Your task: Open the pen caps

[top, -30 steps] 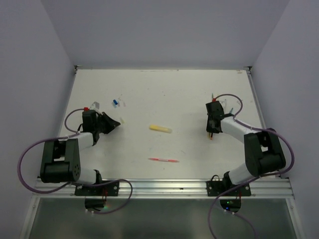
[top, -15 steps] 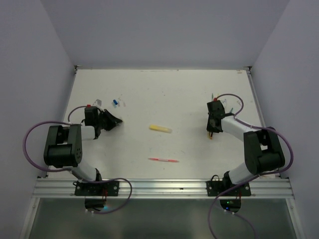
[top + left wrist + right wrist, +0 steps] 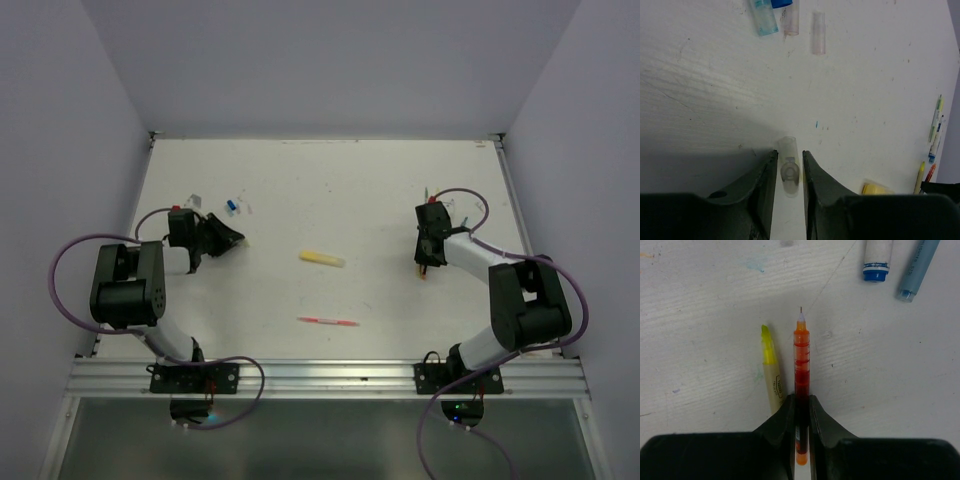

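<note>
Right gripper (image 3: 800, 399) clamps a red pen (image 3: 801, 355) beside a yellow pen (image 3: 772, 380), print unreadable; left gripper (image 3: 789, 154) stands parted around a clear cap (image 3: 788, 172).

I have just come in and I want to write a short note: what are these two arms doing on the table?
The two arms are taking caps off pens. The right hand is shut on a thin orange-red pen, whose fine tip is bare. The left hand stands slightly open around a small clear plastic cap, which seems to lie loose on the white table. A yellow pen and a thin pink pen lie in the middle, away from both hands.
</note>
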